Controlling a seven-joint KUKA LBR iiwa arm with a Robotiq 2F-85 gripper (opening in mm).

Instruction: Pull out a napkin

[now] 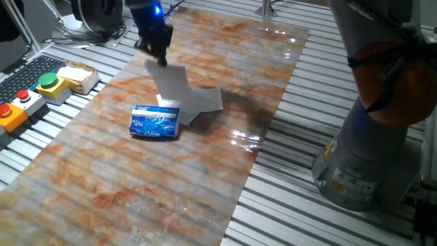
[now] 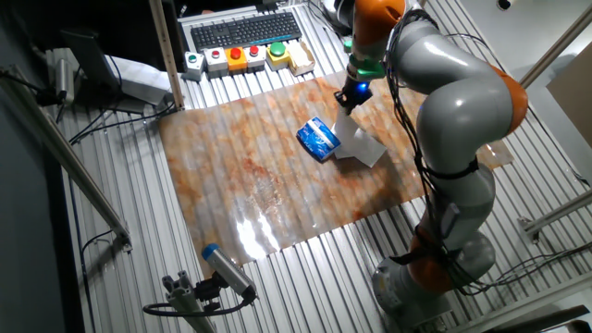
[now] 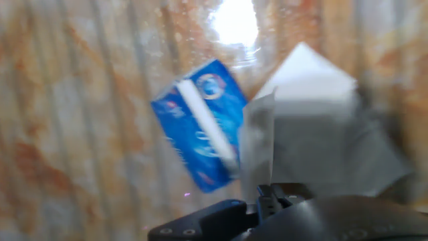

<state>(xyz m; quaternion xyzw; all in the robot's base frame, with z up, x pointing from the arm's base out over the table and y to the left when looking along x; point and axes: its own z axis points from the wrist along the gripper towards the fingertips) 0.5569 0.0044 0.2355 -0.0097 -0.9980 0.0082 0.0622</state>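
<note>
Presently on the marbled orange-and-grey mat (image 1: 136,184), laid over a slatted metal table (image 1: 328,225):

Item one: blue napkin pack (image 1: 156,123), lying flat near the mat's middle, white printing on its face. From the hand view a pale strip runs along its top; whether more napkins sit inside cannot be told.

Item two: napkin (image 1: 172,83), white, raised beside the pack, hanging from the gripper (image 1: 161,57) by its upper corner. The fingers are closed tight on that corner, with the sheet trailing down toward the pack.

Item three: second loose sheet (image 1: 205,102), white, lying flat on the mat just beside the pack; whether they touch is unclear.

Item four: control boxes (image 1: 31,96) at the table edge, each carrying a green button (image 1: 48,81) or a red button (image 1: 22,96), well apart from the pack.

Item five: keyboard (image 2: 245,30), beyond the mat.
</note>
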